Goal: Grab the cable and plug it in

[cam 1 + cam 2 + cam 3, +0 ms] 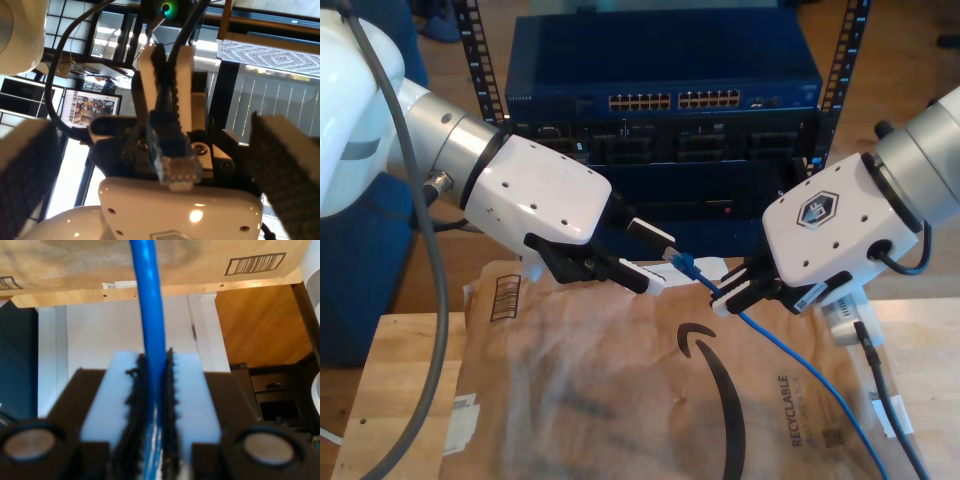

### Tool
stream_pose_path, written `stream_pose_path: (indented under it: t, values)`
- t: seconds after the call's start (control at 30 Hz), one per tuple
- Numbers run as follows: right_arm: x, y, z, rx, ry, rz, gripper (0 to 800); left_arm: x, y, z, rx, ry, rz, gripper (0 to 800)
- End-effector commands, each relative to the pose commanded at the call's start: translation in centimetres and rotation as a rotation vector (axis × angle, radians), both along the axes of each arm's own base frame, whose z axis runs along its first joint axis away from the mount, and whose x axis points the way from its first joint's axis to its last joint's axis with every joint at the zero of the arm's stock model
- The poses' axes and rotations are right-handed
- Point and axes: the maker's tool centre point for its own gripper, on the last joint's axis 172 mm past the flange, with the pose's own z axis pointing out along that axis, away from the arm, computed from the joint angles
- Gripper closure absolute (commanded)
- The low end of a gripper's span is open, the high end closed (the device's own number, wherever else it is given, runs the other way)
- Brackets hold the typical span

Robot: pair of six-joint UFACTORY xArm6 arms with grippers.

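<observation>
My second gripper point(728, 296) clamps the cable point(790, 358); my first gripper point(655, 262), open, should close squarely on the plug point(174, 162)

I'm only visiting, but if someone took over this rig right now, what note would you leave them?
My first gripper: open, pointed at the clear plug, not gripping it.
My second gripper: shut on the blue cable just behind the plug, holding it above the paper bag.
Done: cable picked up.
Left: plug it in, probably into a port on the network switch behind.
</observation>
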Motion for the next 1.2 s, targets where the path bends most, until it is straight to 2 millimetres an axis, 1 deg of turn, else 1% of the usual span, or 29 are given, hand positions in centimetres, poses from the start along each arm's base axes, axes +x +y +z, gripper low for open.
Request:
stream_pose_path:
  t: [0.13, 0.2, 0.23, 0.3, 0.37, 0.53, 0.77, 0.9, 1.07, 1.2]
  values:
    - [0.02, 0.0, -0.1, 0.0, 0.003, 0.0, 778, -0.07, -0.01, -0.04, -0.004, -0.007, -0.006, 343]
    - [0.06, -0.01, -0.1, -0.001, 0.002, -0.001, 778, -0.07, -0.01, -0.04, -0.004, -0.008, -0.006, 377]
    - [0.06, -0.01, -0.1, -0.001, 0.002, -0.001, 778, -0.03, -0.07, 0.06, -0.008, -0.009, -0.005, 379]
    - [0.07, -0.01, -0.15, -0.001, 0.004, -0.001, 778, -0.06, -0.14, 0.13, -0.014, -0.008, -0.005, 418]
    - [0.07, -0.01, -0.15, -0.001, 0.004, -0.001, 778, -0.31, -0.15, 0.06, -0.019, -0.022, -0.013, 422]
    - [0.08, -0.01, -0.2, -0.001, 0.005, -0.001, 778, -0.74, -0.22, -0.12, -0.027, -0.043, -0.026, 471]
    - [0.09, -0.01, -0.3, -0.001, 0.008, -0.001, 778, -0.66, -0.17, -0.13, -0.027, -0.044, -0.024, 525]
    - [0.05, 0.0, -0.3, -0.001, 0.009, 0.0, 778, -0.62, -0.16, -0.15, -0.03, -0.056, -0.028, 529]
    - [0.05, 0.0, -0.3, -0.001, 0.009, 0.0, 778, -0.64, -0.21, -0.19, -0.031, -0.059, -0.032, 576]
    - [0.06, 0.04, -0.3, -0.001, 0.008, 0.0, 778, -0.48, -0.18, -0.24, -0.03, -0.063, -0.027, 597]
